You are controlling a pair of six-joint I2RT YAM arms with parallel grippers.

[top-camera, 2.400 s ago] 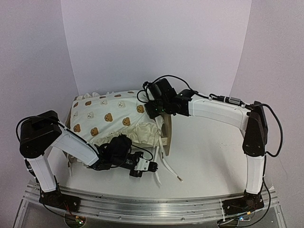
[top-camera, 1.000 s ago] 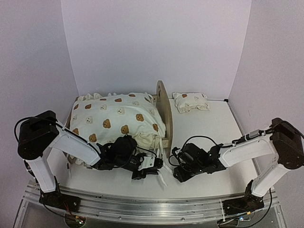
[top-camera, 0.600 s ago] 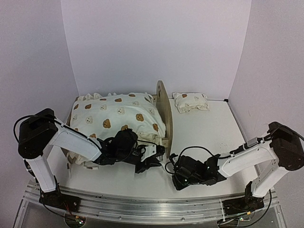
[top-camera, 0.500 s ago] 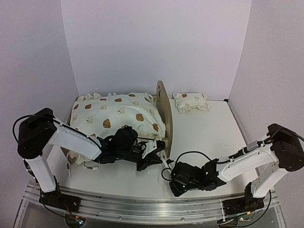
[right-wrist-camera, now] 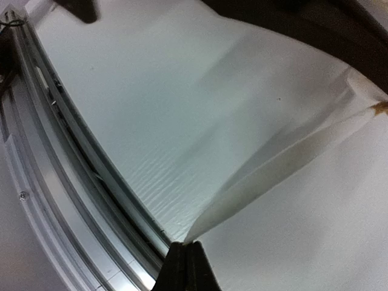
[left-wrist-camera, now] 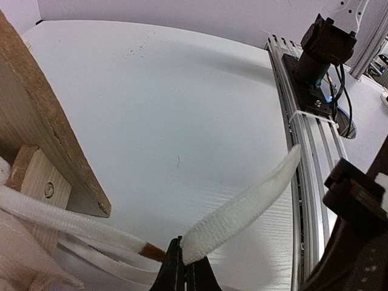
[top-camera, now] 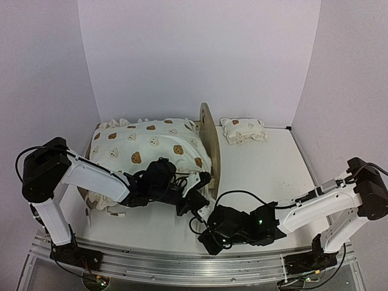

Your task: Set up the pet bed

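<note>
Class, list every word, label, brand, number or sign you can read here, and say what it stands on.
None can be read. The bedding and pillow carry only bear faces; the pet bed shows bare wood; any marks on the metal rail are too small to read.

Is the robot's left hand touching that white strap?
Touching. The left wrist view shows the left gripper shut, pinching the white strap.

Cream bedding dotted with brown and white bear faces; matching pillow at two o'clock. Pale wood bed — white strap, brown tip, over white table.
</note>
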